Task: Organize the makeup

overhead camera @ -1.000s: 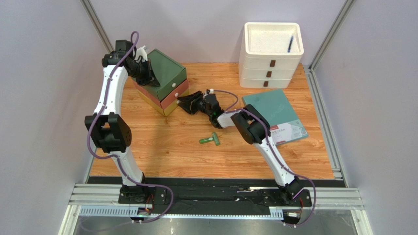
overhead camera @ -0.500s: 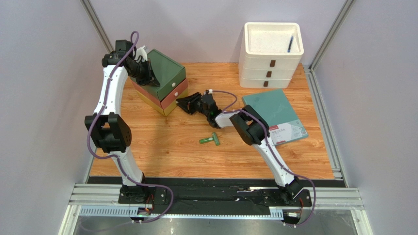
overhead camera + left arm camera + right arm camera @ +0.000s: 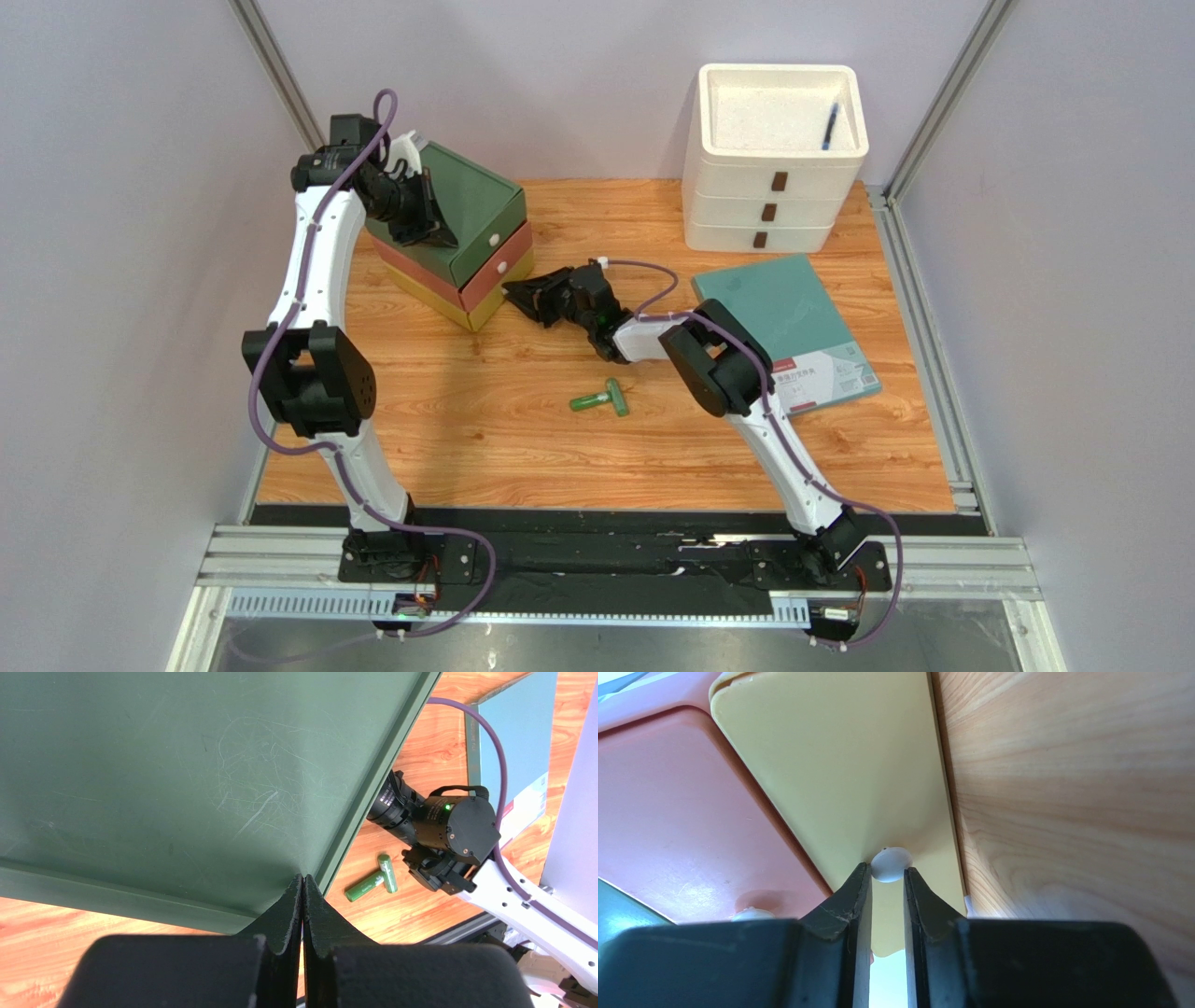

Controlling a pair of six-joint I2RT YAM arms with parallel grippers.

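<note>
Up at the top view's upper left, the left gripper (image 3: 421, 224) sits on the drawer box (image 3: 484, 259); the green tubes (image 3: 603, 399) lie mid-table. Left wrist view: its fingers (image 3: 286, 913) are pressed together on the green lid (image 3: 175, 777). Right wrist view: the right gripper (image 3: 886, 871) pinches the yellow drawer's (image 3: 843, 763) white knob (image 3: 890, 861)

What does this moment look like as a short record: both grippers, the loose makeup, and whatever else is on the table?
left gripper: shut, tips against the green top of the coloured drawer unit
right gripper: closed around the white knob of the yellow bottom drawer; fingertips appear to touch it
loose makeup: two green tubes lying on the table, apart from both grippers
other items: teal book at right; blue pen in the top tray of the white drawer unit
</note>
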